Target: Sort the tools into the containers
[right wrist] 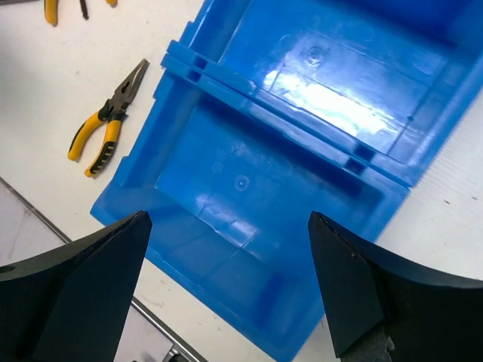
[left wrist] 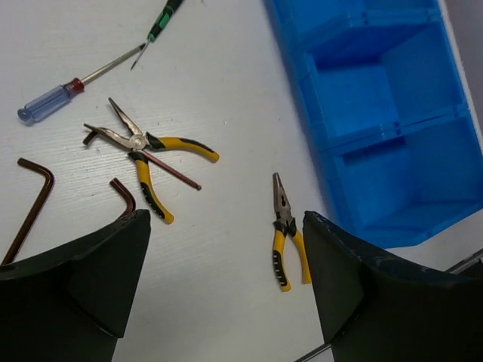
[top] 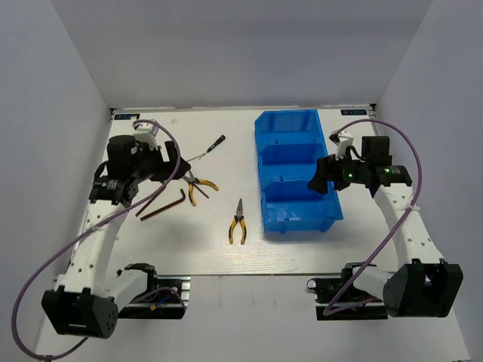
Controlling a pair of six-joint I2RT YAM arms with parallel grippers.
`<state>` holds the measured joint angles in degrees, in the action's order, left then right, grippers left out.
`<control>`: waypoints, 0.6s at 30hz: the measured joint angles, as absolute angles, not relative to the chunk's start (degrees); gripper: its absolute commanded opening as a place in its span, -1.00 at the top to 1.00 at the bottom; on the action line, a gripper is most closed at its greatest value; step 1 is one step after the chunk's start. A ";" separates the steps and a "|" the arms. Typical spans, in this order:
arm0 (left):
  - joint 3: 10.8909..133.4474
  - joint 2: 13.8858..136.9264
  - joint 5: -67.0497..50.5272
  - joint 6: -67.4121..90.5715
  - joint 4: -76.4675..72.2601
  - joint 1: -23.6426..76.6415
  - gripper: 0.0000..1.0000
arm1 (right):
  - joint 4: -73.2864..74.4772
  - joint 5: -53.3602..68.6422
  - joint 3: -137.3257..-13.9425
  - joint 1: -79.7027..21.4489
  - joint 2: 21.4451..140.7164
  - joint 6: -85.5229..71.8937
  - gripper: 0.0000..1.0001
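The blue three-compartment bin (top: pixel 263 177) stands right of centre; its visible compartments are empty. One pair of yellow-handled pliers (top: pixel 238 222) lies closed just left of the bin. The other pliers (top: pixel 200 187) lie spread open, over a thin dark rod (left wrist: pixel 172 169). Two brownish hex keys (top: pixel 162 206) lie left of them. A green-black screwdriver (top: pixel 214 144) lies further back, and a blue-handled screwdriver (left wrist: pixel 47 102) shows in the left wrist view. My left gripper (top: pixel 178 169) is open and empty above the open pliers. My right gripper (top: pixel 321 181) is open and empty over the bin's near compartment (right wrist: pixel 249 173).
Purple cables loop from both arms. The white table ends at a metal rail along the near edge (right wrist: pixel 151 320). White walls enclose the left, back and right sides.
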<state>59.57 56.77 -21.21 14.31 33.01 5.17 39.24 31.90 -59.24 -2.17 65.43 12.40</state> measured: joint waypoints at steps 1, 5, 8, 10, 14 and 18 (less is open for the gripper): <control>59.57 57.89 -21.45 13.85 33.23 5.21 -0.71 | 39.07 31.92 -59.31 -2.81 65.91 12.47 -0.81; 59.79 64.12 -22.13 11.44 34.50 5.48 -0.22 | 38.81 32.80 -59.48 -4.67 66.50 13.56 -0.81; 60.77 68.93 -22.04 9.41 34.96 6.11 0.10 | 38.85 35.42 -60.75 -5.72 67.31 16.97 -0.81; 62.06 72.14 -21.91 8.29 35.31 6.68 0.31 | 38.85 37.93 -61.45 -6.22 67.83 20.69 -0.81; 66.11 79.09 -20.80 6.33 35.55 8.49 0.42 | 40.21 41.69 -63.37 -7.75 70.02 26.28 1.00; 70.46 86.41 -18.35 4.34 35.44 11.22 -0.19 | 43.81 39.66 -74.19 -10.48 79.88 26.57 0.23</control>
